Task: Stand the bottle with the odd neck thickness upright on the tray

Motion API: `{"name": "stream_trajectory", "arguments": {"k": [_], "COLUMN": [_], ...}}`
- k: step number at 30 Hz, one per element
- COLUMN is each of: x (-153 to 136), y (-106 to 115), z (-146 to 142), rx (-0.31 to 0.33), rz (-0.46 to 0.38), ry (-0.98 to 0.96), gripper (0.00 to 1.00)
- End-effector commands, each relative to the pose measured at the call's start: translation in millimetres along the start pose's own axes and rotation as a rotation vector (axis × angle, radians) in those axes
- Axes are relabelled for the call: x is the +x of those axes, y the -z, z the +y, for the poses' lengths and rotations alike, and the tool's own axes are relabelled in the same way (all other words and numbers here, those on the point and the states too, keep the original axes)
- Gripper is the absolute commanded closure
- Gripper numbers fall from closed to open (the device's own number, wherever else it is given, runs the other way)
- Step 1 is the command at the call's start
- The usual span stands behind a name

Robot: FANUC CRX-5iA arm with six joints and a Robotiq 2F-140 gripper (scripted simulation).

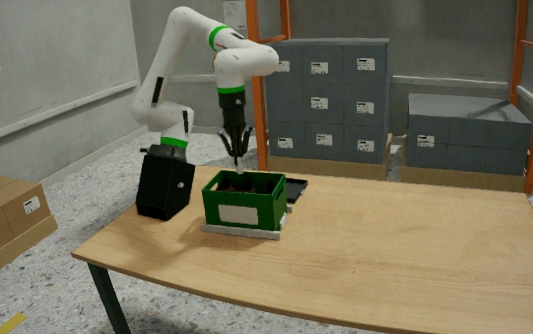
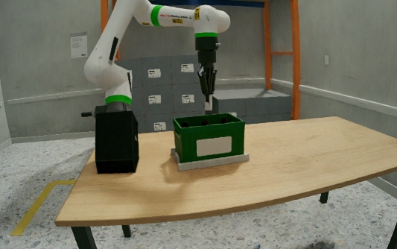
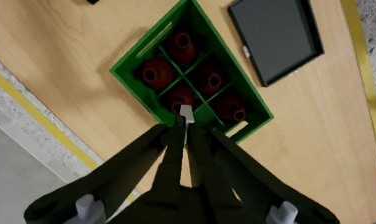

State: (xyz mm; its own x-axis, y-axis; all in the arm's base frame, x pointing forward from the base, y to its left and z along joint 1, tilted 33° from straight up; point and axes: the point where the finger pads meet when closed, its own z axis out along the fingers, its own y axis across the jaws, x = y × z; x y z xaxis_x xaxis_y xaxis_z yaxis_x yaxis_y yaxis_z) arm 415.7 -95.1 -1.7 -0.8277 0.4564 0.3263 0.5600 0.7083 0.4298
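Observation:
The green crate (image 1: 267, 215) (image 2: 186, 145) (image 3: 224, 55) stands on the table. In the wrist view it holds five dark red-brown bottles, one per cell: one at top (image 3: 183, 45), one at left (image 3: 156, 74), one at right of centre (image 3: 210, 79), one near the right corner (image 3: 232, 107), and one (image 3: 180, 96) partly behind the fingertips. The sixth cell (image 3: 204, 115) has no bottle. Neck differences are too small to tell. My gripper (image 1: 240, 171) (image 2: 208, 108) (image 3: 185, 113) is shut with nothing between the fingertips, above the crate. The black tray (image 1: 297, 190) (image 3: 276, 37) has no bottle on it.
Light grey strips (image 1: 240, 231) (image 2: 214, 162) lie along the crate's base. Small light pieces (image 3: 246, 51) sit at the tray's side. The arm's black base (image 1: 165, 187) (image 2: 116, 143) stands left of the crate. Grey stacked boxes (image 1: 327, 100) stand behind the table.

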Motion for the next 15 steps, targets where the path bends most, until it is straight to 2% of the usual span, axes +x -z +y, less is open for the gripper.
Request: {"name": "stream_trajectory", "arguments": {"k": [1,4,9,10,15], "x": [27.5,47.1,49.5,49.5,49.5], "y": [1.2,0.5,0.4,0.4,0.4], "z": [31.5,50.1,52.2,52.2,52.2], "rx": [0.001,0.0,0.0,0.0,0.0], "rz": [-0.002,-0.002,-0.002,-0.002,-0.002], "ry": [0.001,0.001,0.001,0.001,0.001], "gripper": [0.9,0.9,0.9,0.56,0.56]}}
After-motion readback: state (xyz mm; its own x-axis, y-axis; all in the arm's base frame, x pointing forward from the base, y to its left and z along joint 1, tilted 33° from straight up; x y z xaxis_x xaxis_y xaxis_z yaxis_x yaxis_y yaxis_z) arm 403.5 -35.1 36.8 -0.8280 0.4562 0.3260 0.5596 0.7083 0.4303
